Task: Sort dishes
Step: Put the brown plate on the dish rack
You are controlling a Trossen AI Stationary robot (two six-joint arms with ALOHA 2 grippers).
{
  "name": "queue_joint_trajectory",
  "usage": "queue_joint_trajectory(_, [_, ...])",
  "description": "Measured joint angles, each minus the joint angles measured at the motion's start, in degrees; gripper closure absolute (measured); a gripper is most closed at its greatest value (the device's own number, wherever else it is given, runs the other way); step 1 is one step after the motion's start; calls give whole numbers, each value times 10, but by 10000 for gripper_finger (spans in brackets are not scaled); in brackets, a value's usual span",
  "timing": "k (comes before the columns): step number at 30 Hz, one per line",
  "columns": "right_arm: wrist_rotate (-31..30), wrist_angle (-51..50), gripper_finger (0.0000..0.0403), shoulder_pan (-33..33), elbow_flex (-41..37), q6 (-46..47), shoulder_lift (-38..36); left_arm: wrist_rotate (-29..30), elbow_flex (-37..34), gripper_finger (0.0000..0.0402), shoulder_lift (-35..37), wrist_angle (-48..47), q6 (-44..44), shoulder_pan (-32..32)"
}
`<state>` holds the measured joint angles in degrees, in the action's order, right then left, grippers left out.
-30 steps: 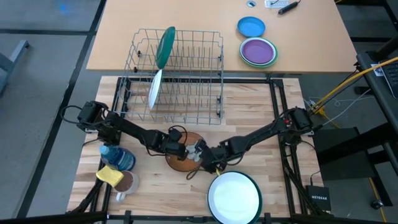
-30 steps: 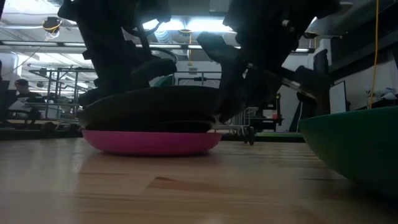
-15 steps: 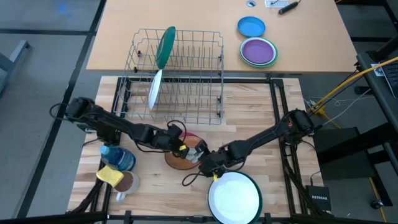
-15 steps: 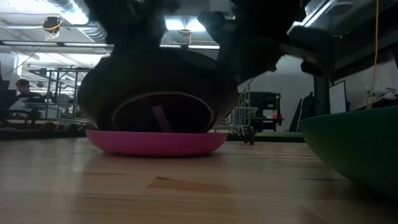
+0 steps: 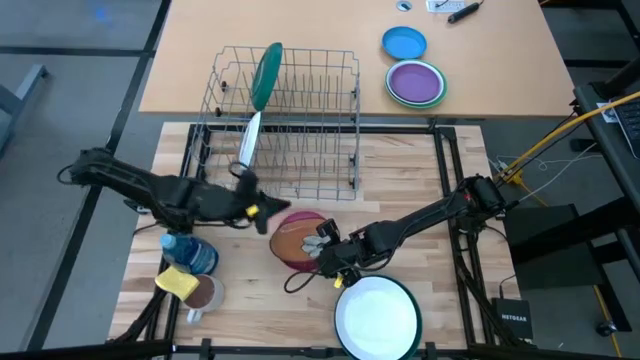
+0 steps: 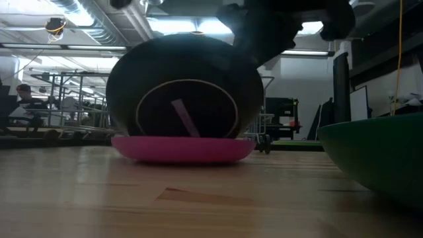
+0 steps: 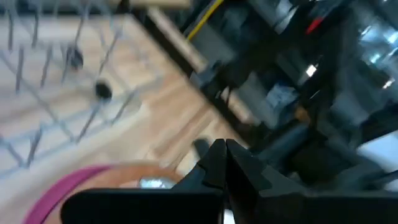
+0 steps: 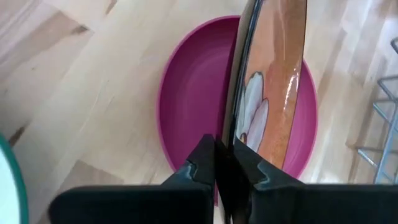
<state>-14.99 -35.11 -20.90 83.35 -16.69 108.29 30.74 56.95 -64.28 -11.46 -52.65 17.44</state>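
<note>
The right gripper [image 8: 229, 163], near the front middle of the pale wooden table [image 5: 430, 190], is pinched tight on the rim of a round glossy brown plate [image 8: 273, 81], tipping it up on edge over the shallow round pink dish [image 8: 193, 106] it sat in; standing it like this looks meant to ready it for a slot in the grey wire dish rack [image 5: 300, 100] at the far side, where a green plate [image 5: 266, 72] and a small white plate [image 5: 248, 142] already stand upright. The left gripper [image 5: 252, 212] hangs just left of the brown plate, fingers closed on nothing, apparently clear of the lift. A large white green-rimmed plate [image 5: 376, 316] lies flat at the near edge, right of the stack. Behind the table lies a workshop with ceiling lights and metal shelving.
</note>
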Motion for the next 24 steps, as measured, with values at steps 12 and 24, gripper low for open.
queue_joint_trajectory(12, [41, -91, 386, 32, 84, 82, 0, 139, 0, 401, 108, 19, 142, 41])
queue_joint_trajectory(24, [169, -202, 387, 76, 235, 185, 0, 160, 0, 401, 113, 16, 199, 47])
